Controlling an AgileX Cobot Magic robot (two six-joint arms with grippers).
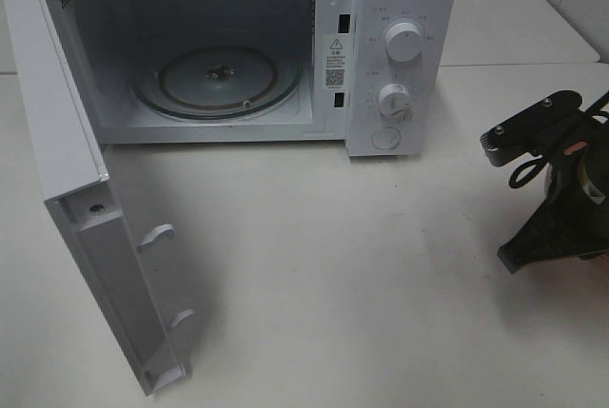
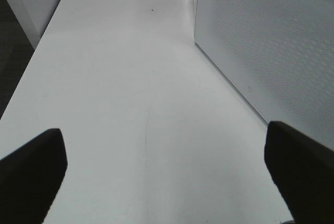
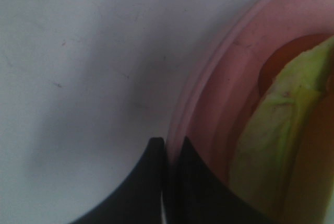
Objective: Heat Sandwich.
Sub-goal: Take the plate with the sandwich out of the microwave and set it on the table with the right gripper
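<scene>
A white box-shaped microwave oven [image 1: 285, 47] stands at twelve o'clock on the white counter [image 1: 333, 284], its hinged door [image 1: 86, 227] swung fully open toward eight o'clock. Inside, the round glass turntable [image 1: 219, 80] is bare.

The sandwich [image 3: 271, 151] shows only in the right wrist view, as pale yellow-green filling lying on a round pink plate [image 3: 219, 93]. In the high view it is hidden beneath the black right gripper [image 1: 547, 237], at about three o'clock on the counter, well apart from the oven.

The right jaws are pressed together on the pink plate's rim, one tip outside it and one inside. The left gripper [image 2: 167, 174] hangs over bare counter beside the oven's open door, jaws spread wide and holding nothing.

The sandwich is probably light, soft and loosely stacked, so squeezing it would crush it or shift the layers. The stiff plate rim is the safer hold, kept level so the bread does not slide.
</scene>
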